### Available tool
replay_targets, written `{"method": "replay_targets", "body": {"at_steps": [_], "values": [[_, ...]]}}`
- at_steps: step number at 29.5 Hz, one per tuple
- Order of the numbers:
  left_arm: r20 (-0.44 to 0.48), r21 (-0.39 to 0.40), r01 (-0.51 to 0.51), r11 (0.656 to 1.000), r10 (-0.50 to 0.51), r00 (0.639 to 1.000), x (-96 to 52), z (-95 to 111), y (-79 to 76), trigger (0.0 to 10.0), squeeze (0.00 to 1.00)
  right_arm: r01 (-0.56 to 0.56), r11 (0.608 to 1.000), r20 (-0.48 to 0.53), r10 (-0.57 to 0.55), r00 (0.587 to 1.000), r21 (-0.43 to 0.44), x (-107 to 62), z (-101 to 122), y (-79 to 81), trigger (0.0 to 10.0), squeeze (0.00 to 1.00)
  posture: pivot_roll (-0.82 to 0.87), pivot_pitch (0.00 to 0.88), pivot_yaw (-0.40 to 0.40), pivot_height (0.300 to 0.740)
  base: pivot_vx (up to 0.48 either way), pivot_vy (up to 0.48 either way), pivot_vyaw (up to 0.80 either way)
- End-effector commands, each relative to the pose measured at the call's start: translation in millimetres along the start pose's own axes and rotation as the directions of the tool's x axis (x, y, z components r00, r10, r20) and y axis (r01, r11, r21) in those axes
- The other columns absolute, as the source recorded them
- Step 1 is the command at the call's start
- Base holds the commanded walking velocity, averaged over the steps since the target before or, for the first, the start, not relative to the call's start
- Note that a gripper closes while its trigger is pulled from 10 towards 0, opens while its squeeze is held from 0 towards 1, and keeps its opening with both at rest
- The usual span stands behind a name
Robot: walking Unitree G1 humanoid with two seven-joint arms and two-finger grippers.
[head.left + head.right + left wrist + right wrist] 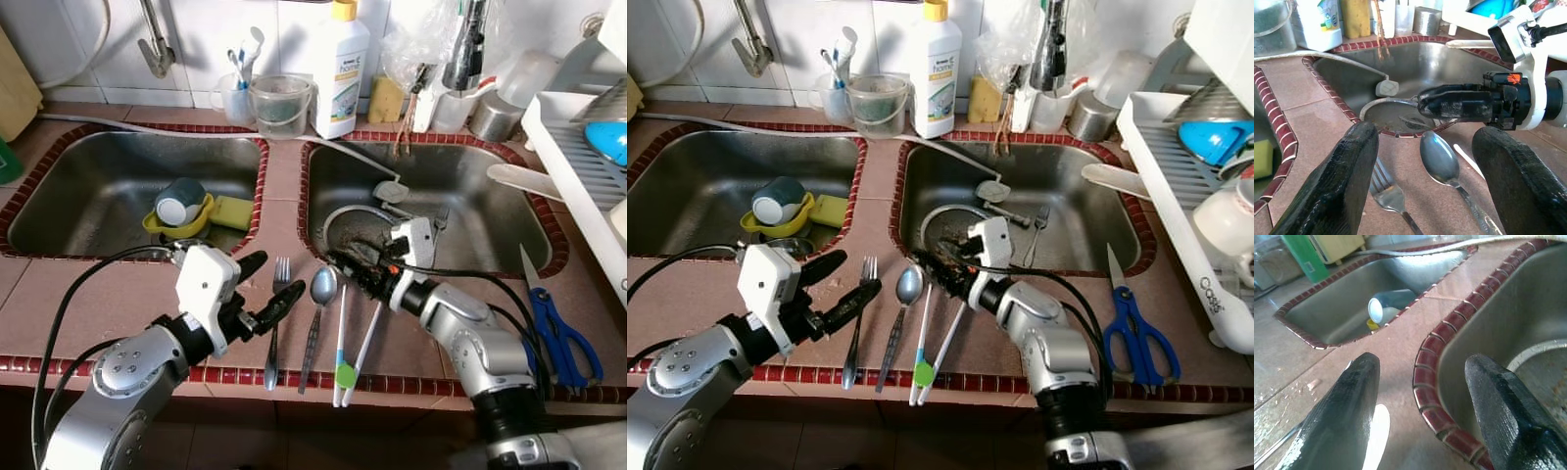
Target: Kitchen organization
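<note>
A fork (276, 323), a spoon (317, 318) and two white chopsticks (351, 345) lie side by side on the tiled counter strip (118, 294) in front of the two sinks. My left gripper (270, 284) hovers open just left of the fork, fingers pointing right; in its wrist view the fork (1387, 190) and spoon (1440, 159) lie between its fingers (1337, 186). My right gripper (345, 266) is open, low over the right sink's front rim, just beyond the spoon's bowl. It holds nothing.
The left sink (88, 176) holds a blue cup (176, 201) in a yellow bowl and a sponge. In the right sink (490, 196) lie a round pan and a fork. Blue scissors (558, 333) lie at right, beside a dish rack (578, 157). Bottles and cups line the back wall.
</note>
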State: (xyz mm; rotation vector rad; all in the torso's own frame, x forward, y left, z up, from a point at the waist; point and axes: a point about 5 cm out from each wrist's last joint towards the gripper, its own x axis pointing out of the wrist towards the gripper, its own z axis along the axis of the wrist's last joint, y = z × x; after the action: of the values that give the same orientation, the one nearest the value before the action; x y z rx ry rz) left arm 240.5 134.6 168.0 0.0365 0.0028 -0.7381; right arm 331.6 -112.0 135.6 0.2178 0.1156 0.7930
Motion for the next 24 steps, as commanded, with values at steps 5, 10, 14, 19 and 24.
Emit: {"method": "replay_targets", "body": {"at_steps": [5,10,14,19,24], "values": [[0.003,0.003,0.000,1.000,0.000,1.000,-2.8,2.7,-2.0,10.0,0.00,-0.038,0.998,0.020,0.037,0.999,0.049,3.4,3.4,1.3,10.0,0.00,0.03,0.175,-0.007,0.740,0.000,0.000,0.00],[0.003,0.002,-0.002,1.000,0.002,1.000,-3.0,3.1,-2.1,10.0,0.00,-0.082,0.994,0.009,0.082,0.997,0.073,5.5,-0.5,6.7,10.0,0.00,0.03,0.176,-0.008,0.740,0.000,0.000,0.00],[0.003,0.001,-0.004,1.000,0.004,1.000,-3.1,3.0,-2.2,10.0,0.00,-0.129,0.987,-0.008,0.130,0.991,0.101,6.3,-6.5,12.9,10.0,0.00,0.03,0.176,-0.008,0.740,0.000,0.000,0.00],[0.001,-0.005,0.009,1.000,-0.009,1.000,-3.4,2.7,-4.0,10.0,0.00,-0.150,0.982,-0.029,0.154,0.988,0.116,6.7,-12.9,17.7,10.0,0.00,0.03,0.176,-0.008,0.740,0.000,0.000,0.00],[-0.048,0.000,0.028,1.000,-0.028,0.998,-9.2,-7.3,-6.3,10.0,0.00,-0.157,0.977,-0.035,0.164,0.986,0.144,5.9,-16.9,20.7,10.0,0.00,0.03,0.179,-0.008,0.740,0.000,0.000,0.00]]}}
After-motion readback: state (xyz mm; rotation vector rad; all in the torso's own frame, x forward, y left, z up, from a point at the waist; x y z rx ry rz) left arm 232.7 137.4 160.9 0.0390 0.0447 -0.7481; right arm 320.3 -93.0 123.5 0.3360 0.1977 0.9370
